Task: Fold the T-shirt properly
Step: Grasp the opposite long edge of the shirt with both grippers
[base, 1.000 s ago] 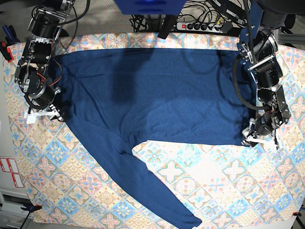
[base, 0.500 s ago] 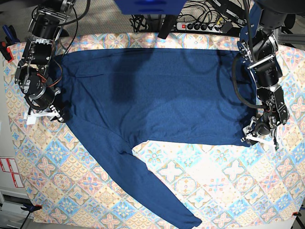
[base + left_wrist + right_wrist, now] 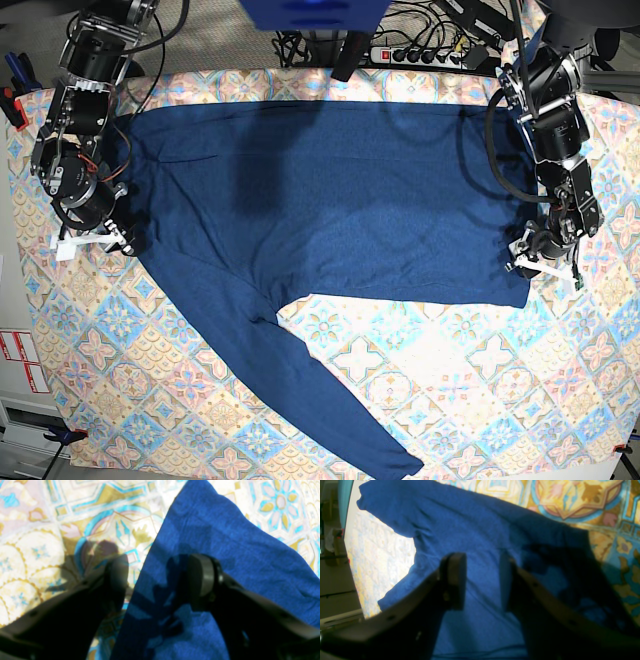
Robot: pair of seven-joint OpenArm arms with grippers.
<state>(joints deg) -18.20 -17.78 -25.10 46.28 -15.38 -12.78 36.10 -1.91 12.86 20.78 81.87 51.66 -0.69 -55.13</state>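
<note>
The dark navy T-shirt (image 3: pixel 330 200) lies spread flat on the patterned tablecloth (image 3: pixel 480 380), with one long sleeve (image 3: pixel 330 400) running to the front edge. My left gripper (image 3: pixel 541 266) is at the shirt's right hem corner. In the left wrist view it (image 3: pixel 160 580) is open and straddles the shirt's edge (image 3: pixel 225 530), one finger (image 3: pixel 117 580) over the tablecloth and the other over fabric. My right gripper (image 3: pixel 95 240) is at the shirt's left edge. In the right wrist view it (image 3: pixel 482 580) is open over the fabric (image 3: pixel 470 517), holding nothing.
A power strip with cables (image 3: pixel 420 55) lies behind the table's back edge. A blue object (image 3: pixel 310 12) hangs over the top middle. White labels (image 3: pixel 20 360) sit off the table's left side. Bare tablecloth (image 3: pixel 520 400) shows at the front right.
My left gripper has moved a little toward the back along the shirt's right edge. The right gripper and the shirt have hardly moved.
</note>
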